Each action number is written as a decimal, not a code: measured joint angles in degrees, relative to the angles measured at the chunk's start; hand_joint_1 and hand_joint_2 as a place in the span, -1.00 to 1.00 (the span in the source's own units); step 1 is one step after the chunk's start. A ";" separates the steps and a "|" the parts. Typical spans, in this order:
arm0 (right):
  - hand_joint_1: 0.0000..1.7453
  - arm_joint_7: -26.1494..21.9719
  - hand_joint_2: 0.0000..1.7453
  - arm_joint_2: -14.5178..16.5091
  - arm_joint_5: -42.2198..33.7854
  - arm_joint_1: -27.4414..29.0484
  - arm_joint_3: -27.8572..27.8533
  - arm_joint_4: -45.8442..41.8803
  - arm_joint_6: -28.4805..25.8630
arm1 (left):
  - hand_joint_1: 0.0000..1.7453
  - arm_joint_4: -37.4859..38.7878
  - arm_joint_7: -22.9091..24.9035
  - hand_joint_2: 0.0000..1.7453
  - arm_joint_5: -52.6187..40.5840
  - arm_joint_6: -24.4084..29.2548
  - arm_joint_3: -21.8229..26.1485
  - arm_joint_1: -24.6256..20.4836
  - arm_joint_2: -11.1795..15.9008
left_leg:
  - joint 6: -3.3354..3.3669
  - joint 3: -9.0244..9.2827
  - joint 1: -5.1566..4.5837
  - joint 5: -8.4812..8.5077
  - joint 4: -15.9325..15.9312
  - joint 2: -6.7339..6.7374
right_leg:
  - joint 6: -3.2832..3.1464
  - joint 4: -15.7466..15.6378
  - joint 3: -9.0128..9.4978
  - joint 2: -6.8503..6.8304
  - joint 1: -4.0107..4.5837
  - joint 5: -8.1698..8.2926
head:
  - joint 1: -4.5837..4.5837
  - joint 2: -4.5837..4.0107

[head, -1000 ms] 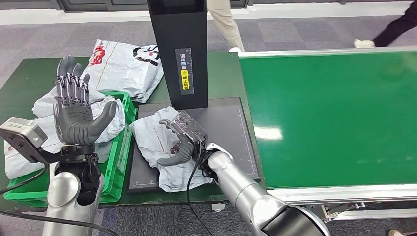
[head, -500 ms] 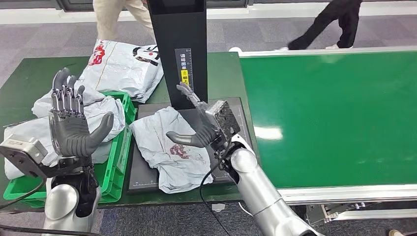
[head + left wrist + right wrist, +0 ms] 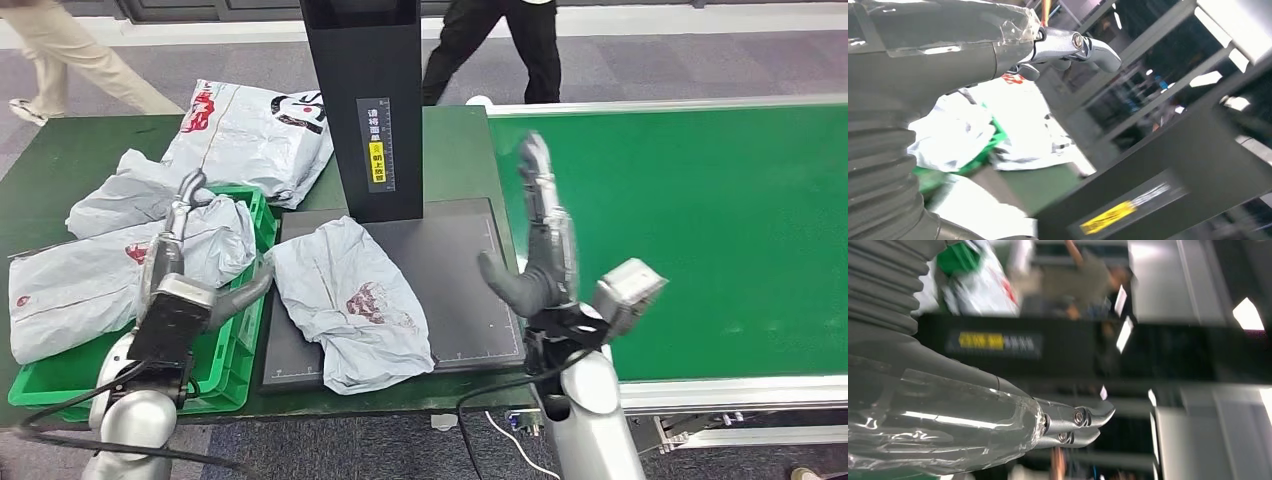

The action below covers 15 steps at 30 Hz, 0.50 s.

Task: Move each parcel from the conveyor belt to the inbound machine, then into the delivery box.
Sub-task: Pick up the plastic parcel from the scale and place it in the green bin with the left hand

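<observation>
Head view gives you the clearest layout: a crumpled grey parcel [image 3: 350, 305] lies on the dark platform of the inbound machine [image 3: 460, 262], its lower corner hanging over the platform's near edge, just below the machine's black upright column [image 3: 365, 100]. Your right hand [image 3: 540, 255] is raised at the platform's right edge, beside the green conveyor belt [image 3: 690, 230], apart from the parcel. Its fingers point up and away, the thumb juts out toward the parcel, and it holds nothing. You can see the same straight, empty fingers in the right wrist view [image 3: 1068, 425].

Your left hand [image 3: 180, 275] sits over the right rim of the green delivery box [image 3: 235, 345], fingers stretched up along the bags and thumb reaching toward the parcel on the platform. It is spread and grips nothing; whether the thumb tip touches the parcel's edge, you cannot tell. In the left wrist view the hand [image 3: 998, 45] shows its fingers extended with nothing between them.

Inside and across the delivery box lie other grey bags [image 3: 110, 265], one spilling over its left side. A larger printed bag [image 3: 250, 130] rests on the green table [image 3: 60, 160] behind the box, next to the column. Beyond the table, two people [image 3: 490, 40] walk across the grey floor.
</observation>
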 joint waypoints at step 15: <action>-1.00 -2.31 1.00 1.49 -1.57 9.63 -13.54 -12.19 -2.39 | -1.00 26.99 4.78 1.00 -21.67 -5.69 -12.46 -13.96 1.97 | 0.00 0.05 -0.02 0.00 0.00 0.21 | 0.00 -0.02 0.00 0.23 0.00 0.09 | -0.01 0.00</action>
